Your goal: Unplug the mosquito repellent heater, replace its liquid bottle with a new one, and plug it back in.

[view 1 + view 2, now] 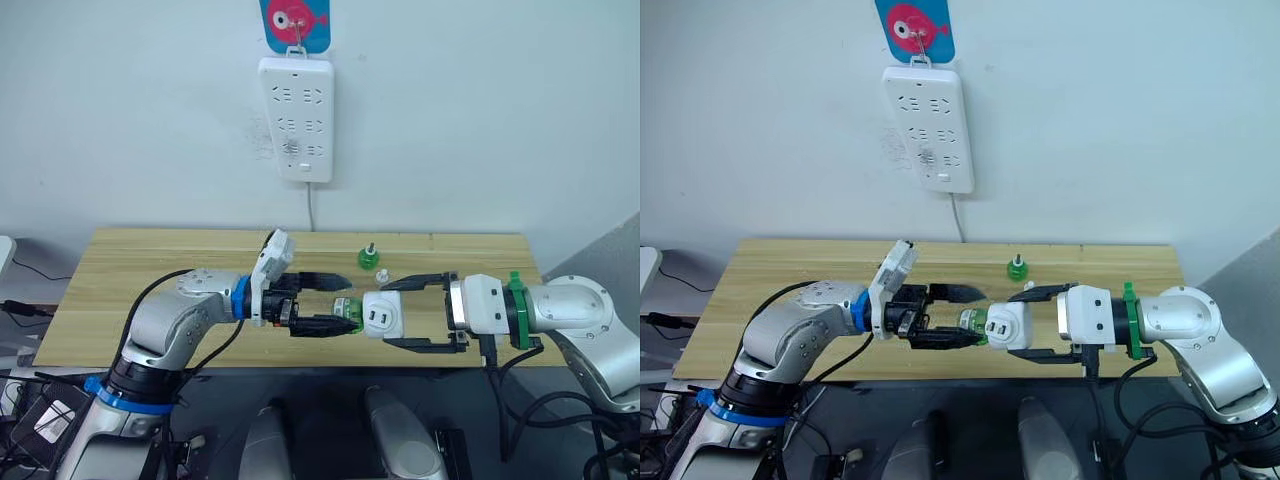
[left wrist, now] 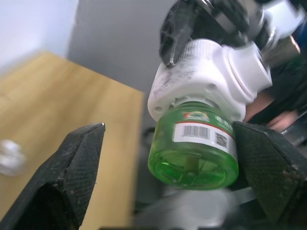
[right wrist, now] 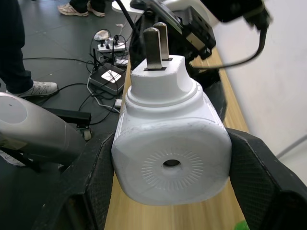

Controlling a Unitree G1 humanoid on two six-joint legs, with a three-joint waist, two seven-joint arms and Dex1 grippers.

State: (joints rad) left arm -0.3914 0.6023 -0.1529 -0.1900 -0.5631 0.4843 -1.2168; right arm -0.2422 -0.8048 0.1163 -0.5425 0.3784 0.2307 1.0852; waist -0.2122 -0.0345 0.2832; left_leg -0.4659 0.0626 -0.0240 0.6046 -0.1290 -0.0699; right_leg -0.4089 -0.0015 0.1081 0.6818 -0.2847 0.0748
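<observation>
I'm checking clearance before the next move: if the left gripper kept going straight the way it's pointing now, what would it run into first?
The left gripper points toward the green bottle seated in the white heater, which the right gripper holds. Its open fingers already flank the bottle, so it would probably meet the bottle first.

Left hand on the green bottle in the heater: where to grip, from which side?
Grip the bottle on its round labelled wall, coming along its axis from the base end. The heater, held by the right hand, hides the neck, and the left hand already straddles it, one finger alongside.
</observation>
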